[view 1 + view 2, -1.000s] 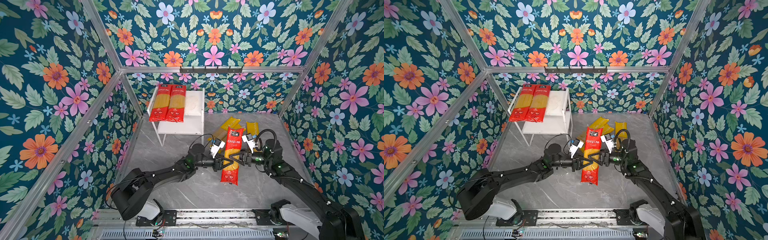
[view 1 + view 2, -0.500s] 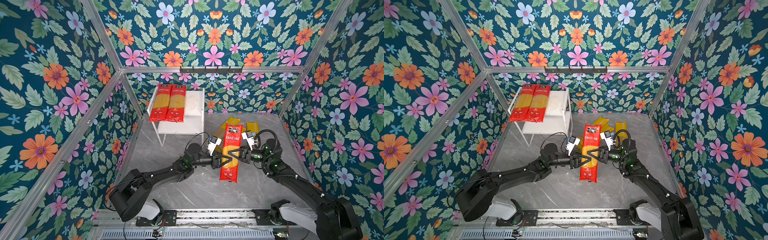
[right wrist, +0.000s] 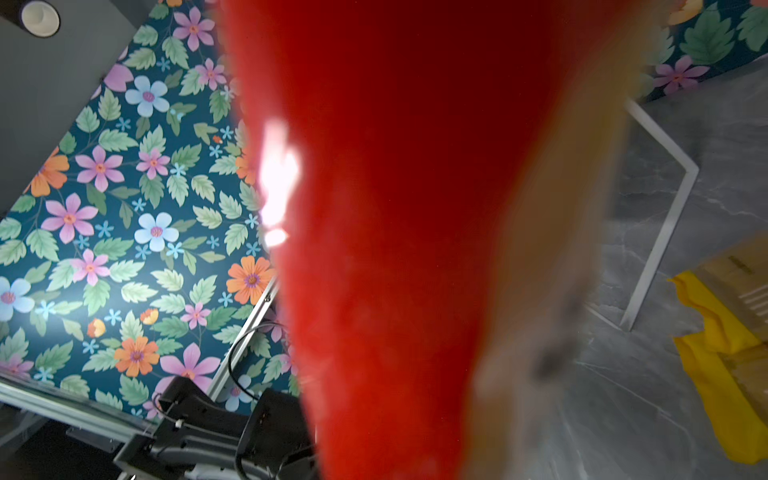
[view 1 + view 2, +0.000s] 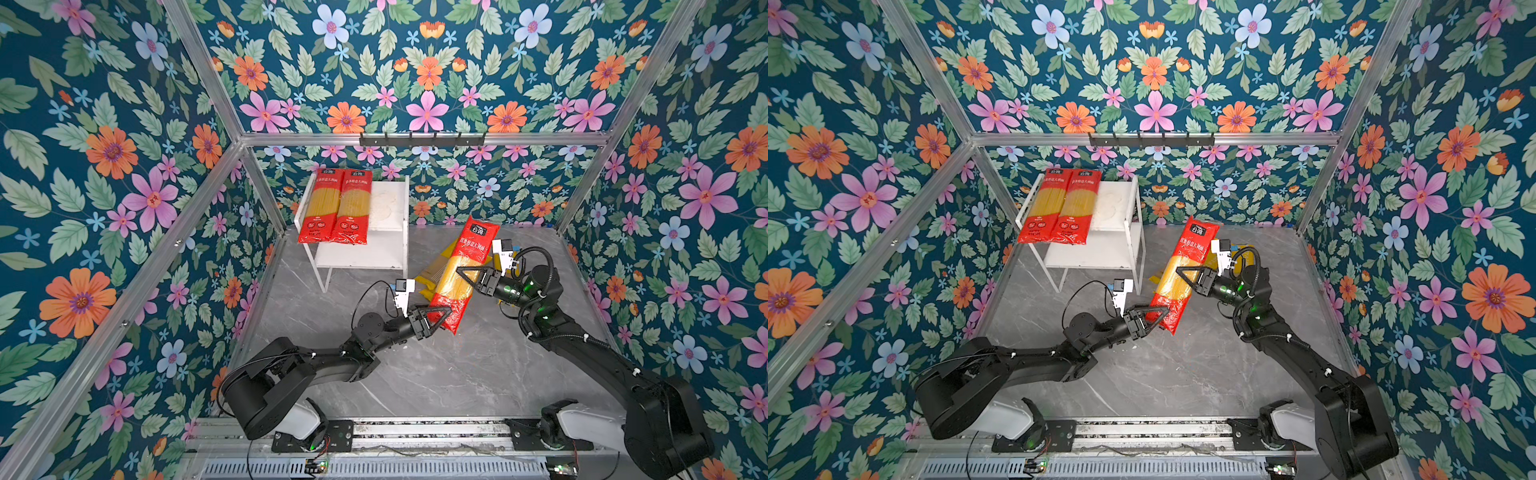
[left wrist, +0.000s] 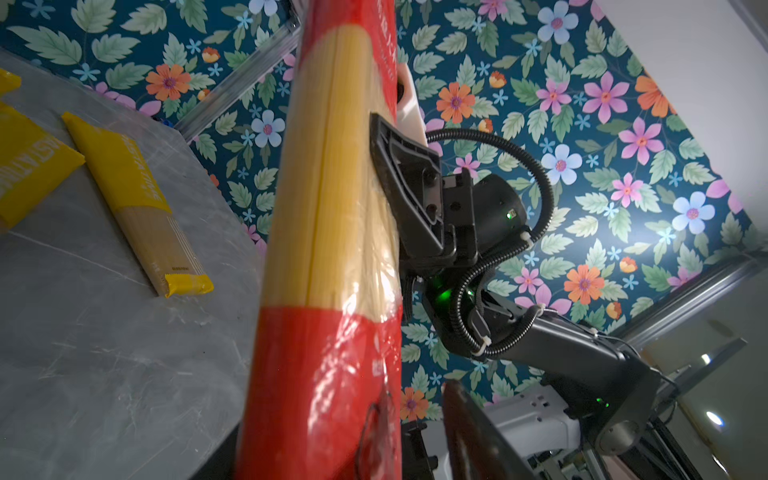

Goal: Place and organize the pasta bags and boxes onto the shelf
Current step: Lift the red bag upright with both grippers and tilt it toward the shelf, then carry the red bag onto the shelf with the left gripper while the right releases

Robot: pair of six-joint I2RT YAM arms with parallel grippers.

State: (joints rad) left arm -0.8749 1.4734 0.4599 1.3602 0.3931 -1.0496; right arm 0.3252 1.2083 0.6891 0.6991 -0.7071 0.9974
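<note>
— Carrying the third red pack (image 4: 446, 291) to the shelf (image 4: 390, 208), by the look of it?

— I judge so. It hangs in the air over the grey table (image 4: 415, 374), tilted, its upper red end leaning away from the shelf. The step reads as a hand-over between the arms, with the placing to follow.

— Who has it?

— The right gripper (image 4: 465, 276). Its jaws are clamped narrow across the clear middle. In the left wrist view one finger (image 5: 399, 178) lies flat against the spaghetti window, and the other is hidden behind the pack.

— And the left gripper (image 4: 440, 316)?

— At the lower red end, jaws partly apart. From its own wrist camera the one finger in sight (image 5: 469, 432) stands clear of the wrapper, so I take it as loose and bearing nothing.

— Where does the pack go?

— Two red packs (image 4: 322, 205) lie side by side on the top board, filling its left and middle. The bare stained strip on the right is free. The next move calls for the left arm to swing the pack level, line it up parallel with those two and lower it beside them.

— The rest?

— The yellow packs (image 5: 137, 195) lie on the table behind, not yet shelved.
</note>
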